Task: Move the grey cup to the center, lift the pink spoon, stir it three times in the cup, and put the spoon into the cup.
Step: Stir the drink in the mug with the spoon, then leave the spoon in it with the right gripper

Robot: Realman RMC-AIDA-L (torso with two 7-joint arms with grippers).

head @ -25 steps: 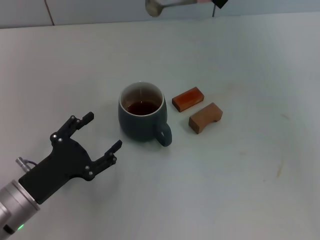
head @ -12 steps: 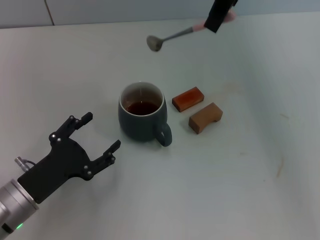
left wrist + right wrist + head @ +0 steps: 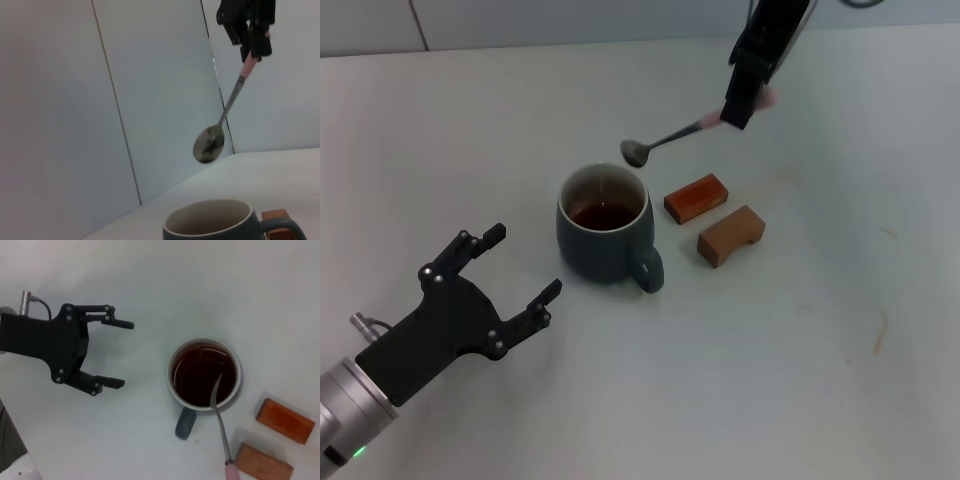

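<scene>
No writing or brand marks show on anything. The right tool reaches down from the far side, clamped on the pale handle of the pink spoon, whose metal bowl hangs in the air just beyond the grey cup. The cup stands mid-table, holding dark reddish-brown liquid, two brown blocks to its right. The left tool rests near-left, fingers spread wide, holding nothing

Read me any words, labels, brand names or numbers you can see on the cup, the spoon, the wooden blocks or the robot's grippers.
None: no readable text shows in any view.
The grey cup: plain glaze.
The pink spoon: no marking.
The two wooden blocks: bare.
The left gripper and right gripper: plain black.
</scene>
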